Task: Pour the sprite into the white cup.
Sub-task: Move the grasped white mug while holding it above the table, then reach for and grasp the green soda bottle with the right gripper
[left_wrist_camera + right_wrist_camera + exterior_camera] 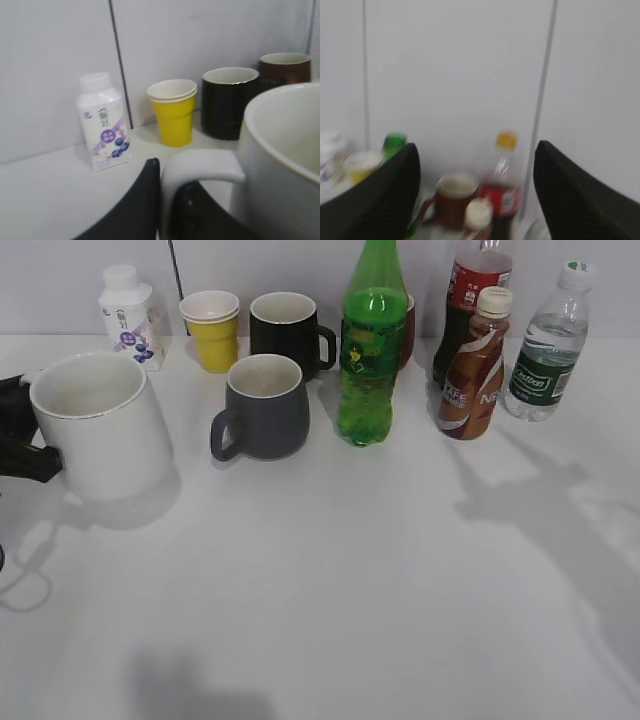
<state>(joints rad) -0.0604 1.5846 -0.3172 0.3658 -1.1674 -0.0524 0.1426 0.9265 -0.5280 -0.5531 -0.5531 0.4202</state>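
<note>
Left tool [167, 200]: black fingers closed around the handle of the white cup [100, 425], which is held upright above the far left of the surface [350, 580]. Centre: the sprite [372, 360], long axis vertical, well apart to the cup's right, beside the dark grey mug [262, 406]. Right tool [475, 200]: fingers spread wide, empty, raised, facing the bottle row; the sprite's cap lies toward its left finger. Judged the nearer arm for the bottle.
</note>
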